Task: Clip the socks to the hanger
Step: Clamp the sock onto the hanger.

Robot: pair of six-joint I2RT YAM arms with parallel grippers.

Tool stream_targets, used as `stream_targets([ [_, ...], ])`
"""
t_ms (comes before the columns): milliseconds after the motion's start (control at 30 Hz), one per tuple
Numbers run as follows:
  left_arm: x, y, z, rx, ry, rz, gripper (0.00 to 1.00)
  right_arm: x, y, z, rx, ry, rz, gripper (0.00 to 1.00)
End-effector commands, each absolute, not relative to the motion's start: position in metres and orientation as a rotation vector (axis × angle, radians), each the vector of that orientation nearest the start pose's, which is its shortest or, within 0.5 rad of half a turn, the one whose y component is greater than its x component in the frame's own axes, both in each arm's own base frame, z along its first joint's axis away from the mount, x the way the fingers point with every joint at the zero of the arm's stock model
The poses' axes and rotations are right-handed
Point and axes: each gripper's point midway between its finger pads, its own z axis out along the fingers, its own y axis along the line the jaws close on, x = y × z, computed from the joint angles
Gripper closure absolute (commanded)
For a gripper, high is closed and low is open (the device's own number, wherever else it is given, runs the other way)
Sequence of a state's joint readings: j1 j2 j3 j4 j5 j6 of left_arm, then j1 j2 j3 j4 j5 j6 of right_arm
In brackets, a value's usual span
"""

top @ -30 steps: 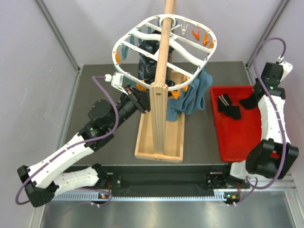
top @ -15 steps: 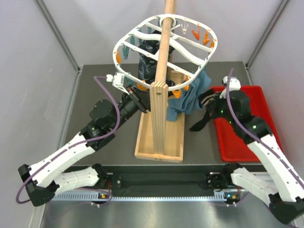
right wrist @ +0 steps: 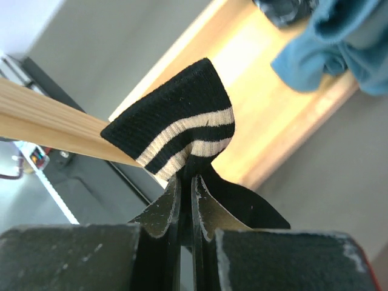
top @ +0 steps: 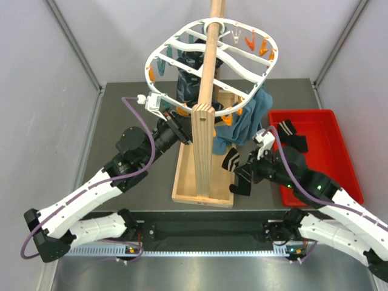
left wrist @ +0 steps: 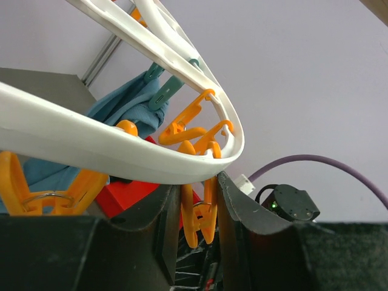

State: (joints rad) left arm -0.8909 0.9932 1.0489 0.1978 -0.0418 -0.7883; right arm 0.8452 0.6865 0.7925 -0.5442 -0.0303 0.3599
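Sock [right wrist: 176, 115] pinched in right fingers [right wrist: 162, 209], left fingers [left wrist: 239, 206] gripping orange clothespin [left wrist: 199, 212]

Wooden pole [top: 208, 76] through hanger's [top: 205, 110] middle

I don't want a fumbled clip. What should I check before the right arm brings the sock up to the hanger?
1. Right gripper shut on the sock: ok.
2. Striped cuff free above the fingers: ok.
3. Left gripper straddling an orange clothespin under the hanger rim: ok.
4. Clothespin squeezed open: cannot tell.
5. Sock level with that clothespin: not ok; the top view shows it low, near the wooden base.
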Motion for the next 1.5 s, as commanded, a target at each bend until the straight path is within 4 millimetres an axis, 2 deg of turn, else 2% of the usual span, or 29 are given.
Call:
stream_targets([
  [0,0.228,-0.292,0.448,0.002,1.434,-1.305,1.0,0.16,0.218,0.276,-0.522,1.857,0.863,1.0],
  [133,0.232,-0.291,0.444,-0.041,1.439,-1.312,1.0,0.163,0.214,0.308,-0.469,1.813,0.867,1.0],
  [267,0.239,-0.295,0.438,-0.087,1.459,-1.315,1.0,0.162,0.227,0.33,-0.462,1.746,0.959,1.0],
  [467,0.247,-0.304,0.425,-0.108,1.481,-1.316,1.0,0.163,0.241,0.35,-0.457,1.723,1.032,1.0],
  [567,0.247,-0.306,0.427,-0.105,1.464,-1.325,1.0,0.161,0.243,0.36,-0.459,1.699,1.054,1.0],
  [933,0.248,-0.308,0.423,-0.091,1.47,-1.32,1.0,0.158,0.254,0.371,-0.463,1.681,1.131,1.0],
  [1467,0.247,-0.308,0.42,-0.092,1.472,-1.328,1.0,0.153,0.256,0.384,-0.462,1.654,1.176,1.0],
])
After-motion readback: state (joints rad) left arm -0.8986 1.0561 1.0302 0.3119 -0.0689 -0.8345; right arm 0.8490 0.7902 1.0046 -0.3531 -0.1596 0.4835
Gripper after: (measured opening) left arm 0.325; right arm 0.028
